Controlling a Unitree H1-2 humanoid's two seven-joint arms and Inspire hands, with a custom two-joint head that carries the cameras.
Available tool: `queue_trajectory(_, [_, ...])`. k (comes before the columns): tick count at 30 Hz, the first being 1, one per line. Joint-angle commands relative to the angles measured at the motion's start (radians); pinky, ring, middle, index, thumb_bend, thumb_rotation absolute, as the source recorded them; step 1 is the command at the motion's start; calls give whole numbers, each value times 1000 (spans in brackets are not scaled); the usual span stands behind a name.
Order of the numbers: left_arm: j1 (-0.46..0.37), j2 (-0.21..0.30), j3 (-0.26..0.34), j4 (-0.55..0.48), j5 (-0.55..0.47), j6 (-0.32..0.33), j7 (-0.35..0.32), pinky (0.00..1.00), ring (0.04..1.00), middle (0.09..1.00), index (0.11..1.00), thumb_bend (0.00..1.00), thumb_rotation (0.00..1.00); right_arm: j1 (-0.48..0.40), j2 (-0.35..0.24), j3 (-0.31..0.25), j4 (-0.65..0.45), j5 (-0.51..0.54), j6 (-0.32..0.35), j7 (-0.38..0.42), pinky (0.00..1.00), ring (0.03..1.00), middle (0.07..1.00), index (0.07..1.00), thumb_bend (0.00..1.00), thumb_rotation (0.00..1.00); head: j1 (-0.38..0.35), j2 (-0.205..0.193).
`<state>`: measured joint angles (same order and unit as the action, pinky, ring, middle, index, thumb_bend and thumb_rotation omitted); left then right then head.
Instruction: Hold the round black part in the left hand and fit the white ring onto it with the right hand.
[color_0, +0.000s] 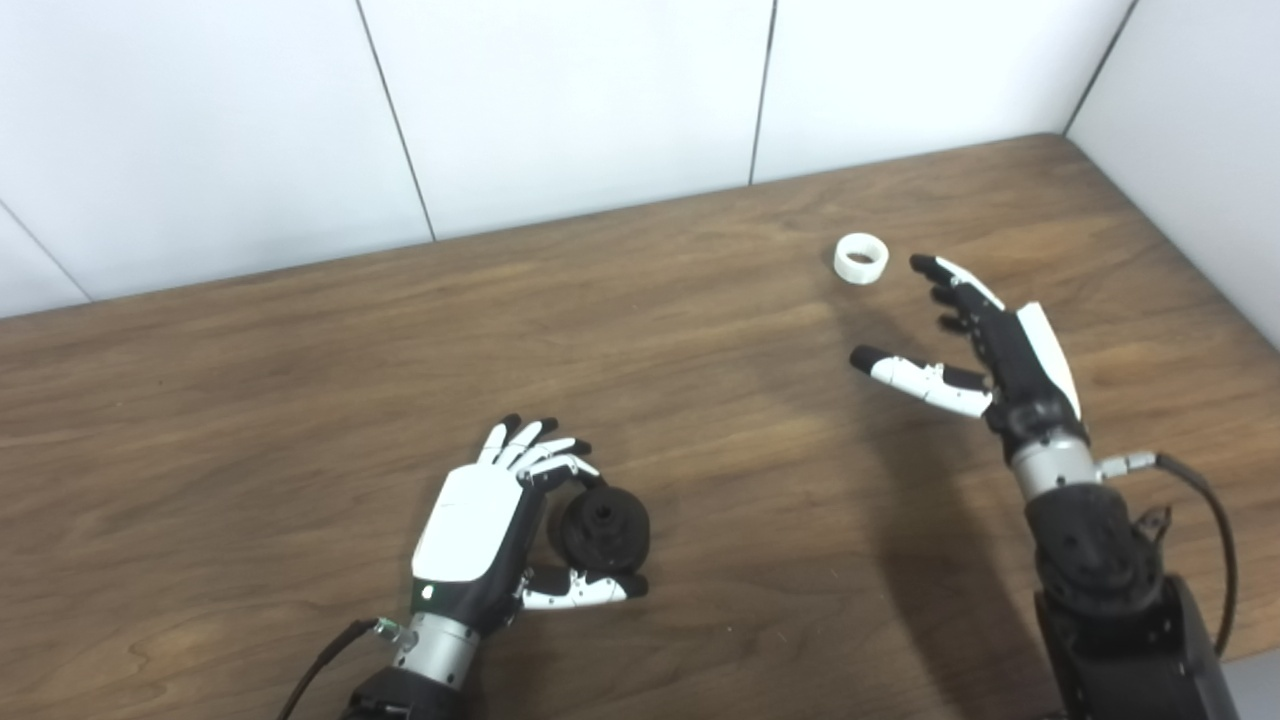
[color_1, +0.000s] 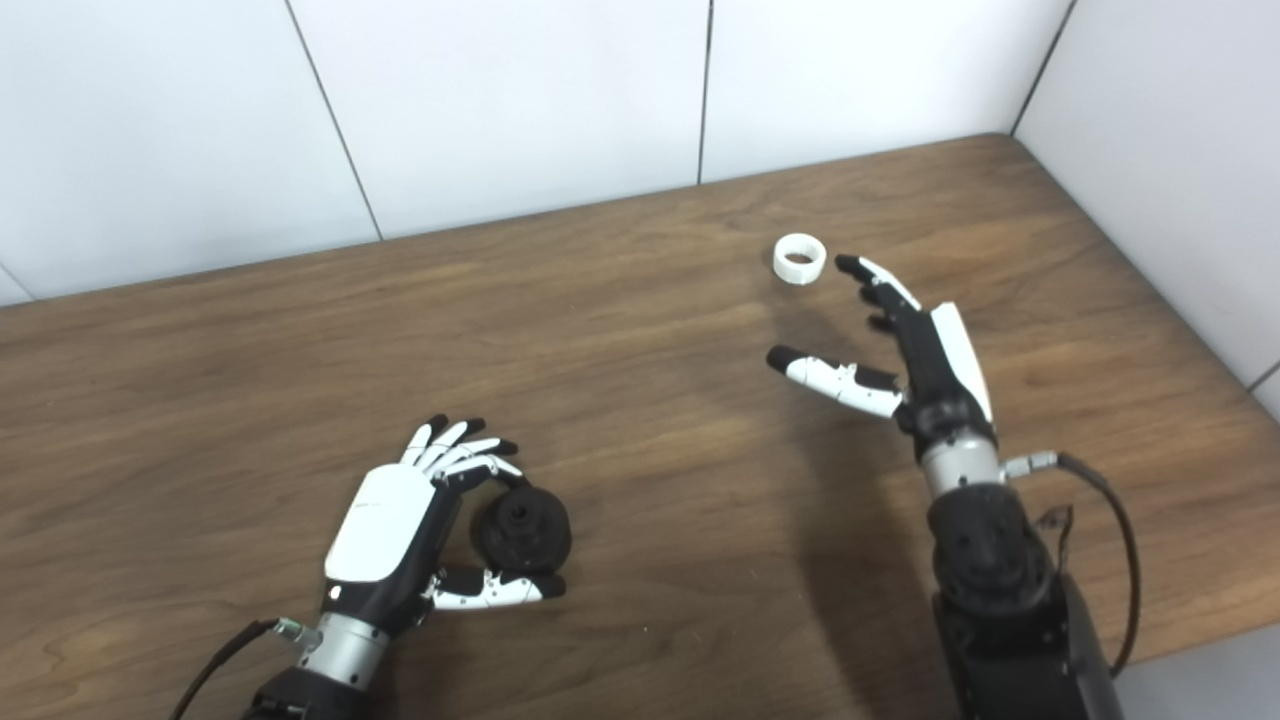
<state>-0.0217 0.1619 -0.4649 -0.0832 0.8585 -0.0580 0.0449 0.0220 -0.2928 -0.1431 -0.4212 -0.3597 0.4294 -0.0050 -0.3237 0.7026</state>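
Left hand (color_0: 480, 530) fingers grip black part (color_0: 603, 527); right hand (color_0: 985, 345) fingers spread, empty, near white ring (color_0: 861, 259) on table (color_0: 300, 400).

Matt wood-grain table (color_0: 300, 420); matt black part (color_0: 603, 527); white plastic-looking ring (color_0: 861, 259).

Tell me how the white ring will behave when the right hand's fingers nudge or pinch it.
The white ring looks like a short rigid plastic band, so it probably stays stiff under a pinch. It seems small and hollow, likely light, and may skid across the smooth wooden table. Lying flat, it should not roll. The open right hand has not touched it yet.
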Motion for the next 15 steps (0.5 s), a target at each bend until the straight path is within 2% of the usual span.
queue_trajectory(1, [6, 24, 2, 43, 21, -3, 1, 1000, 913, 800, 484, 525, 58, -44, -42, 2, 7, -47, -48, -20, 913, 924, 924, 857, 723, 403, -8, -5])
queue_trajectory(8, [8, 24, 3, 52, 21, -3, 0, 1000, 913, 801, 484, 525, 58, -147, -114, 7, 116, -95, -12, -5, 939, 958, 951, 837, 735, 391, -13, -21])
queue_trajectory(15, [18, 22, -5, 50, 37, 0, 10, 1000, 907, 798, 484, 525, 58, -225, -162, 24, 250, -98, -33, 8, 927, 964, 952, 829, 752, 307, -16, -35])
